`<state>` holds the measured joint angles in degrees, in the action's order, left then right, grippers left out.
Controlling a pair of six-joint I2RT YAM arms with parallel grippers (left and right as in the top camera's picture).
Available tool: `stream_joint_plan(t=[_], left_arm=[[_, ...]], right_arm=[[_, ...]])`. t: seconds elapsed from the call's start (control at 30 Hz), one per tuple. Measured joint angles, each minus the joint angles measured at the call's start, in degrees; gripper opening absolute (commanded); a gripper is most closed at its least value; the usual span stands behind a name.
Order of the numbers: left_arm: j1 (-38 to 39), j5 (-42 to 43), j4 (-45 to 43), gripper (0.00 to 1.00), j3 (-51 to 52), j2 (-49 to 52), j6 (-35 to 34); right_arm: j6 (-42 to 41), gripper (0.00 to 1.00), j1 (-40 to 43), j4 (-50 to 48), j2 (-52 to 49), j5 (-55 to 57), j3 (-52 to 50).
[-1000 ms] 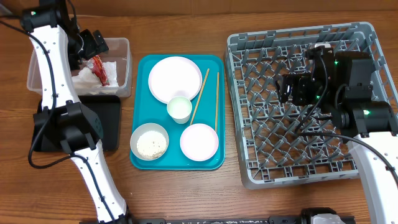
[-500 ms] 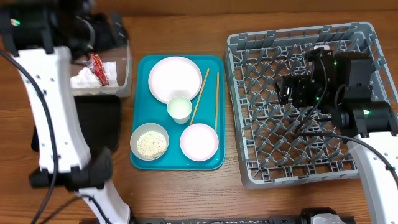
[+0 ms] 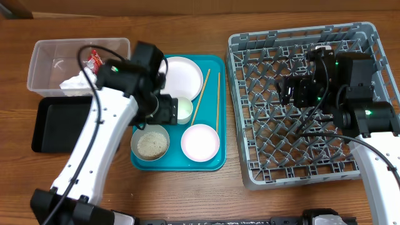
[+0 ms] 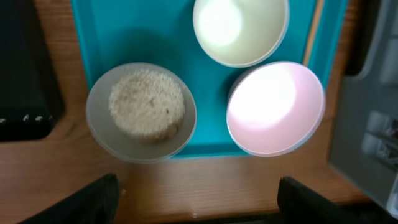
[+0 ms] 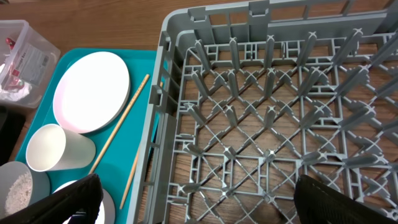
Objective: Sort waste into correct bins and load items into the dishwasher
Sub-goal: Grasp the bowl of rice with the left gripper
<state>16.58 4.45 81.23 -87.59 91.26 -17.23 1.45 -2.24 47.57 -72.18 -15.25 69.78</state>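
The red-and-white wrapper [image 3: 95, 59] and the white napkin [image 3: 75, 84] lie in the clear tub [image 3: 50, 62]. The black tray [image 3: 59, 122] sits in front of it. On the teal tray [image 3: 178, 159] are the plate [image 3: 184, 72], cup [image 3: 183, 111], rice bowl [image 3: 150, 142], empty bowl [image 3: 200, 141] and two chopsticks [image 3: 201, 94]. My left gripper [image 3: 166, 107] is open and empty above the teal tray beside the cup. The left wrist view shows the rice bowl [image 4: 142, 111], cup [image 4: 240, 28] and empty bowl [image 4: 275, 107] beyond its fingers [image 4: 199, 202]. My right gripper [image 5: 208, 205] is open and empty over the grey dish rack [image 3: 312, 156].
The rack [image 5: 280, 112] holds no dishes; its upright pegs stand in rows. The right wrist view also shows the plate [image 5: 92, 90], cup [image 5: 59, 148] and chopsticks [image 5: 121, 127]. The left arm's links cover part of the plate from overhead.
My left arm swung right from the clear tub to above the teal tray, open and empty. The wrapper and napkin stay in the tub. The right arm has not moved.
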Motion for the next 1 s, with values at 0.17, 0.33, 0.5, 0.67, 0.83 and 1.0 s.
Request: stream_joint_plan(t=[0.17, 0.33, 0.5, 0.67, 0.83, 1.0], left_arm=[[0.37, -1.31, -13.66, 0.72, 16.24, 0.22, -2.12], [0.37, -1.95, -20.68, 0.58, 23.47, 0.17, -2.54], [0.37, -2.16, -26.45, 0.42, 27.65, 0.17, -2.40], [0.39, -2.12, -30.64, 0.33, 31.69, 0.17, -2.32], [0.61, -1.55, -33.20, 0.17, 33.70, 0.17, -2.29], [0.70, -1.05, -34.01, 0.04, 34.34, 0.17, -2.29]], right_arm=[[0.00, 1.00, 0.00, 0.00, 0.00, 0.00, 0.02], [0.02, 1.00, 0.00, -0.02, 0.00, 0.02, 0.02], [0.02, 1.00, 0.00, 0.02, 0.00, 0.02, 0.02], [0.02, 1.00, 0.00, 0.02, 0.00, 0.00, 0.02], [0.02, 1.00, 0.00, 0.00, 0.00, 0.02, 0.02], [0.02, 1.00, 0.00, 0.00, 0.00, 0.02, 0.02]])
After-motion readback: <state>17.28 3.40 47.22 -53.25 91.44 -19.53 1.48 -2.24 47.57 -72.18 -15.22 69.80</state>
